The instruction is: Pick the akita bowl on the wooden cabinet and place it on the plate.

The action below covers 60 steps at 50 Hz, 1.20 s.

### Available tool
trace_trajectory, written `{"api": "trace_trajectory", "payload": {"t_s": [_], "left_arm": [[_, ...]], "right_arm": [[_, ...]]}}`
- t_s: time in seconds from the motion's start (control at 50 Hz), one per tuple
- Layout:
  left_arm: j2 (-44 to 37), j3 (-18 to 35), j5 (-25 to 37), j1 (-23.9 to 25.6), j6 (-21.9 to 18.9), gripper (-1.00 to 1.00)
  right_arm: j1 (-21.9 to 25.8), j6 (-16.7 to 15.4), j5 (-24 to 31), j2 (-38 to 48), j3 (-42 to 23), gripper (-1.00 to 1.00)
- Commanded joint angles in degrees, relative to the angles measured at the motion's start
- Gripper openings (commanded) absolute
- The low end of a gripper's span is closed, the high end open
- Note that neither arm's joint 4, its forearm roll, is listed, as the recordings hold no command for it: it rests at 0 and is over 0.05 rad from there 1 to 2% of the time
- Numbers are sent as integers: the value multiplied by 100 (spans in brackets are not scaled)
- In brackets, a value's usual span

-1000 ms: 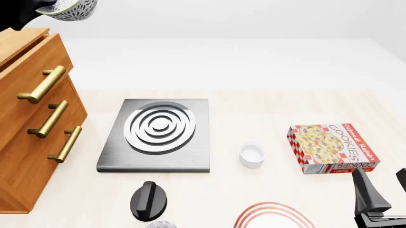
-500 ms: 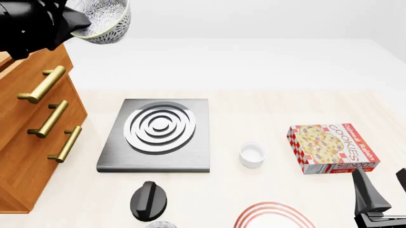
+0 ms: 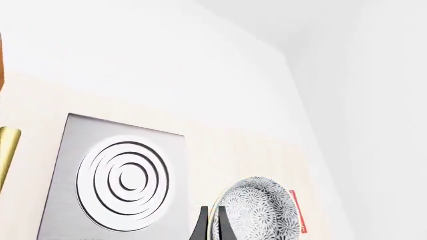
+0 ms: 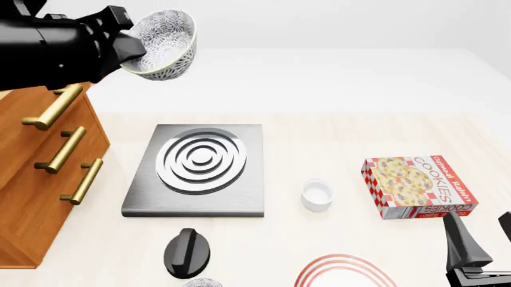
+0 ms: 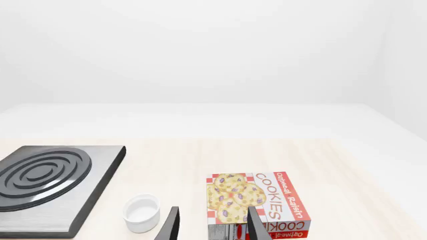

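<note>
The akita bowl (image 4: 165, 43), speckled black and white, hangs tilted high in the air to the right of the wooden cabinet (image 4: 38, 170) and off its top. My left gripper (image 4: 130, 52) is shut on the bowl's rim. In the left wrist view the bowl (image 3: 258, 213) shows with its rim pinched between the gripper (image 3: 213, 228) fingers. The plate (image 4: 343, 272), white with red rings, lies at the table's near edge, partly cut off. My right gripper (image 4: 482, 237) stays low at the near right, open and holding nothing; its fingers (image 5: 169, 226) stand well apart.
A grey square stove (image 4: 197, 168) sits mid-table below the bowl. A small white cup (image 4: 317, 195) and a cookies box (image 4: 419, 186) lie to its right. A black knob-shaped object (image 4: 186, 252) rests in front of the stove.
My left arm has carried the bowl rightward and slightly down, from over the cabinet's top toward the space above the stove. The right arm has stayed still.
</note>
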<state>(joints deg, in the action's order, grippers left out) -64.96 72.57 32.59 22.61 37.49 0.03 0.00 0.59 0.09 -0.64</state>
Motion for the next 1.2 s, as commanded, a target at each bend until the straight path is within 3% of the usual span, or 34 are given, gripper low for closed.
{"api": "trace_trajectory", "payload": {"t_s": [0.02, 1.2], "left_arm": [[33, -50, -2, 326, -118, -100], [-325, -201, -59, 1862, -534, -100]], "right_arm": [[-1, 1, 0, 0, 0, 100], [0, 0, 0, 0, 0, 100]]}}
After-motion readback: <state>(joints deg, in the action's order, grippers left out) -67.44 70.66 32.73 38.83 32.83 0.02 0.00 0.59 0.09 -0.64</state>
